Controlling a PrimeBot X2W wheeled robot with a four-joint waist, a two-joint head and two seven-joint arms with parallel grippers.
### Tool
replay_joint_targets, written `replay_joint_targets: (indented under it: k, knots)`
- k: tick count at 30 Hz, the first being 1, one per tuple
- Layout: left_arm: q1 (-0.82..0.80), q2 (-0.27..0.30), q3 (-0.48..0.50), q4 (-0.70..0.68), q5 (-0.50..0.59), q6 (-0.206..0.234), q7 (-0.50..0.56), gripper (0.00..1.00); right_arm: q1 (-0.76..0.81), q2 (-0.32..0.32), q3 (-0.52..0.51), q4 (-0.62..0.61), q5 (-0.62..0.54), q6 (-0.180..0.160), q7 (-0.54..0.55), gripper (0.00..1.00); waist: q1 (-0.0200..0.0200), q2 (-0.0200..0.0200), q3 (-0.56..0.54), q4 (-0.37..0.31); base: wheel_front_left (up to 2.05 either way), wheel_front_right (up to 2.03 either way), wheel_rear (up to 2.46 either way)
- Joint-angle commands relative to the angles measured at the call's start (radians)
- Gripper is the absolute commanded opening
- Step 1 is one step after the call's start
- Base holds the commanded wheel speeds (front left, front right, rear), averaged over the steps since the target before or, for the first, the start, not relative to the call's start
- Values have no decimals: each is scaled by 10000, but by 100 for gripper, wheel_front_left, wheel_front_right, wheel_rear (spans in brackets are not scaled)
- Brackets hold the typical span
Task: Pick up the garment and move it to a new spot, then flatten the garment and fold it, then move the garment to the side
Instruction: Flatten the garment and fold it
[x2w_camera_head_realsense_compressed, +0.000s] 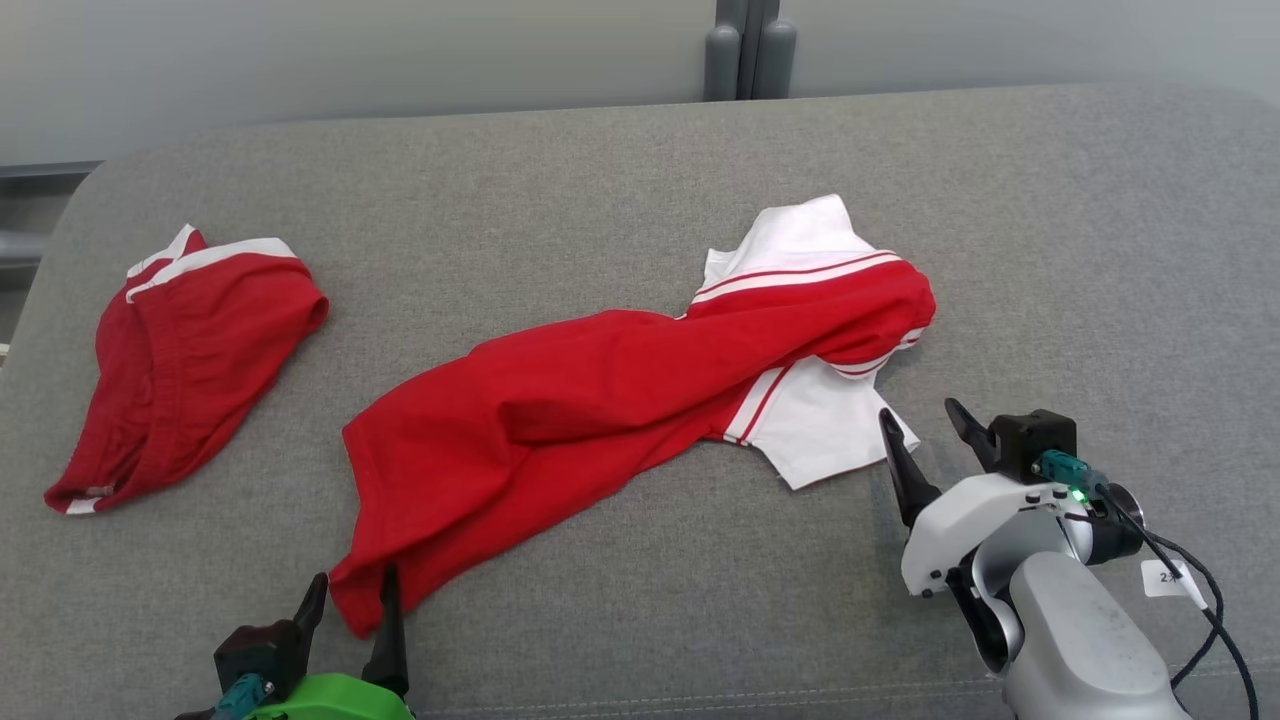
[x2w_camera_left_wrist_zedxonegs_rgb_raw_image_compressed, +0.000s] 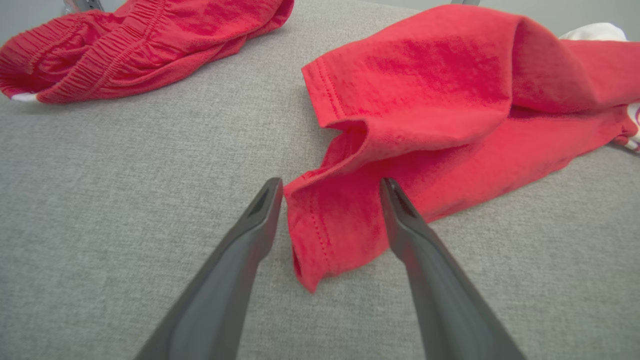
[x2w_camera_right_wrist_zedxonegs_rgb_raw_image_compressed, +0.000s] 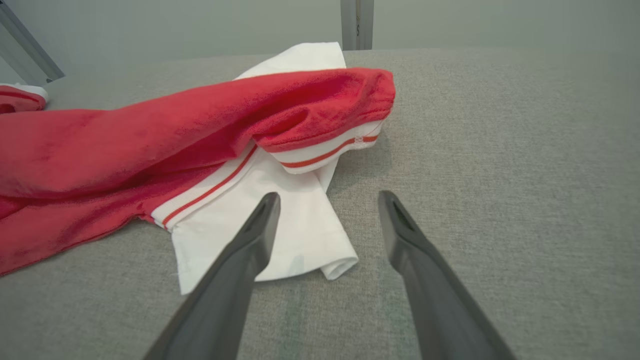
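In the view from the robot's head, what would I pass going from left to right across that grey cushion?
red shorts → red and white shirt → right gripper, its two dark fingers open beside the shirt's white sleeve.

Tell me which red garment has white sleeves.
The long shirt in the middle, its hem at the left hand; the shorts at far left are red with only a white band.
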Motion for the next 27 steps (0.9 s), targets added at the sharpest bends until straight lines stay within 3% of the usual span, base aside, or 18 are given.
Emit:
replay_joint_targets:
  k: [1, 8, 20, 21, 22, 23, 24, 27]
  knots:
    - [-157, 13, 53, -32, -60, -16, -36, 100, -241, -68, 34, 293, -35, -3, -88, 100, 0, 0, 136, 101, 0, 0, 0]
    - [19, -41, -111, -63, -140, -26, -36, 100, -1071, -86, 35, 2038, 30, -3, -233, 100, 0, 0, 339, 253, 0, 0, 0]
    - [-438, -69, -581, 972, -510, -99, -36, 100, -1818, -34, 297, 3863, 297, -3, -663, 100, 0, 0, 407, 465, 0, 0, 0]
    - [-496, -72, -603, 1080, -540, -111, -34, 100, -1847, -26, 347, 3963, 329, -3, -691, 87, 0, 0, 385, 468, 0, 0, 0]
    - [-539, -71, -607, 1233, -672, -122, -34, 84, -1885, -22, 413, 4047, 376, -3, -695, 47, 0, 0, 364, 466, 0, 0, 0]
    - [-587, -74, -690, 1368, -668, -140, -34, 15, -1918, -13, 489, 4112, 425, -3, -706, 0, 0, 0, 343, 455, 0, 0, 0]
    - [-652, -75, -722, 1429, -726, -153, -34, 0, -1938, -8, 564, 4169, 491, -3, -727, 0, 0, 0, 324, 450, 0, 0, 0]
    - [-688, -73, -727, 1355, -731, -157, -34, 0, -1972, -20, 748, 4153, 681, -5, -790, 0, 0, 0, 263, 448, 0, 0, 0]
